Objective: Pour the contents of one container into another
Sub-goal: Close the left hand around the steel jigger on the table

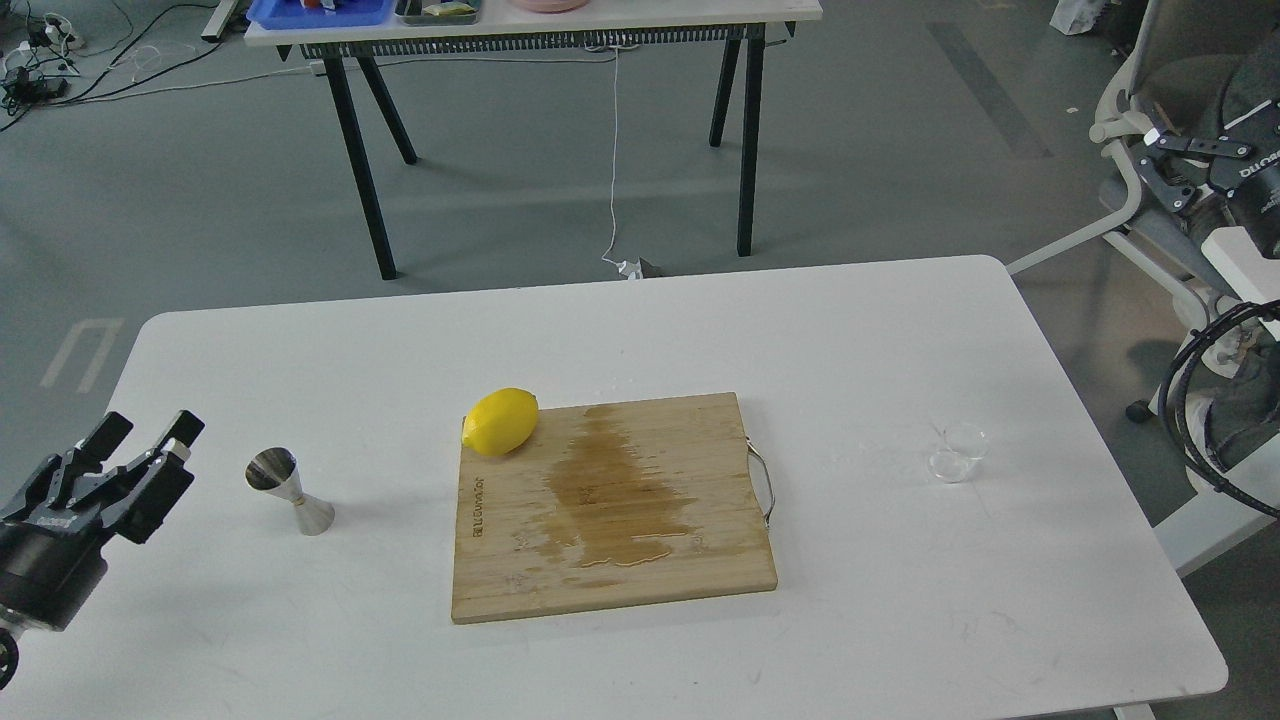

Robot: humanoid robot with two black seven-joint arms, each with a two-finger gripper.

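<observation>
The steel hourglass jigger (pixel 290 490) stands upright on the left part of the white table (pixel 700 320). Far from it, near the right edge, sits the tiny clear glass cup (pixel 958 452); I cannot tell whether it holds anything. My left gripper (pixel 148 430) hovers over the table's left edge, a short way left of the jigger, open with nothing between its fingers. Off the table at the upper right, well above and behind the glass cup, my right gripper (pixel 1150 160) is open and empty.
A wooden cutting board (pixel 700 450) with a wet stain and a metal handle lies mid-table between the two containers. A yellow lemon (pixel 500 421) rests on its far left corner. An office chair (pixel 1150 230) and black cables (pixel 1200 400) crowd the right side.
</observation>
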